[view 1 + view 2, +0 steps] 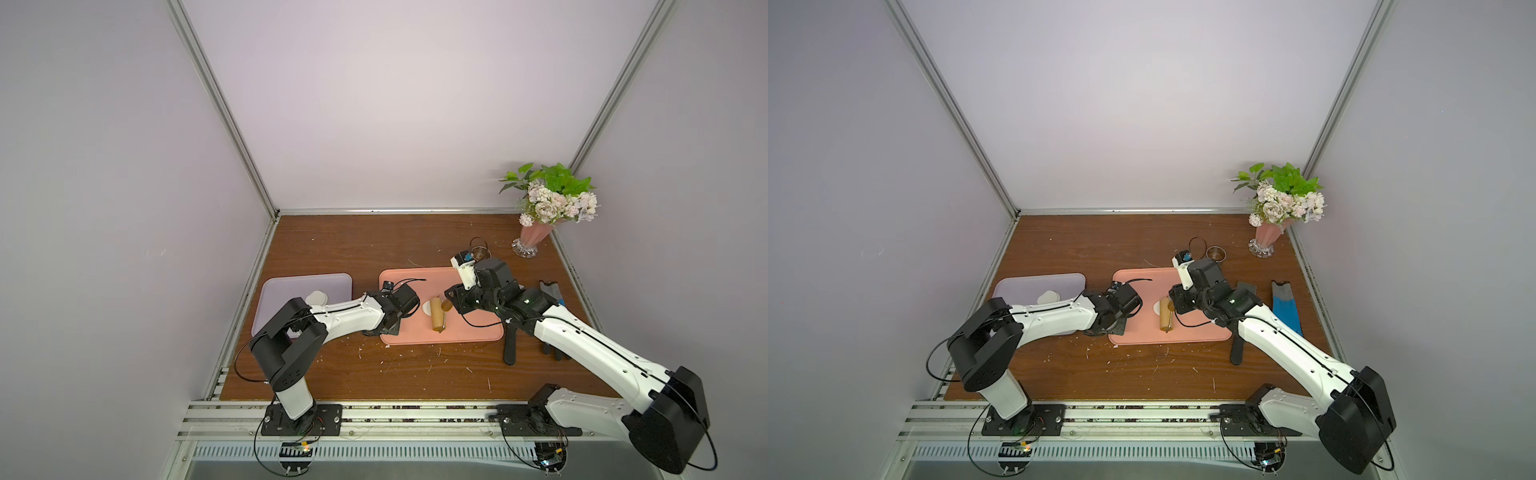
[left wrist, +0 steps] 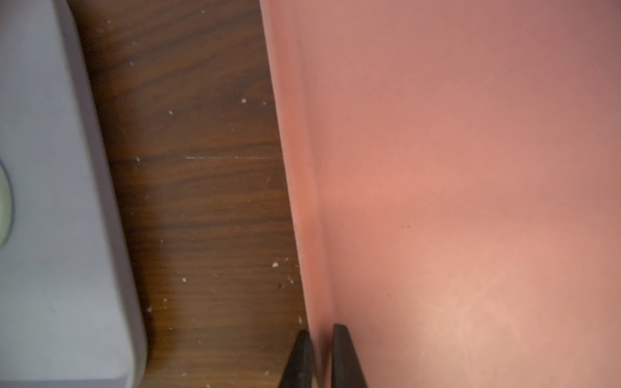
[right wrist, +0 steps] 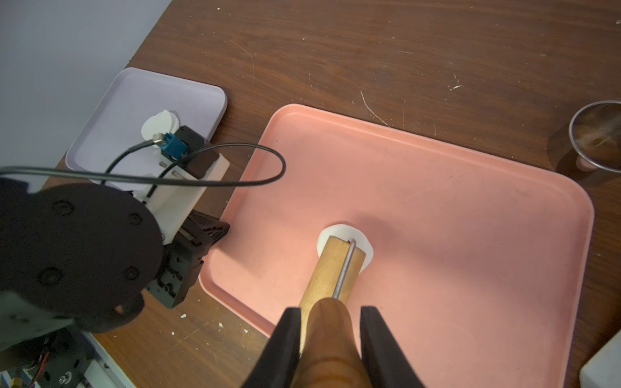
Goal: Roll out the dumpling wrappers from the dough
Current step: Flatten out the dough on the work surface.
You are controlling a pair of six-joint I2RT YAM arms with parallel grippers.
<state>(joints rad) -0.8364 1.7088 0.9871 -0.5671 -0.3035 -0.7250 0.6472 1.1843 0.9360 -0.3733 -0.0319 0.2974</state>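
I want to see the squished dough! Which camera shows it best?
The right wrist view: the dough pokes out large under the roller on the pink tray. Both top views show only a tiny white bit; the left wrist view misses it.

The left arm (image 1: 345, 318) rises from its base at the tabletop's near edge, folds at the elbow and stretches low toward the middle. The left gripper (image 2: 322, 331) points down with one finger on each side of the rim of the pink tray (image 2: 302, 201), a narrow gap between them; whether they pinch it cannot be told. The right arm (image 1: 590, 345) reaches in from the near right corner, and the right gripper (image 3: 331, 309) is closed on the dark handle of the wooden roller (image 3: 327, 275), one finger against each side.
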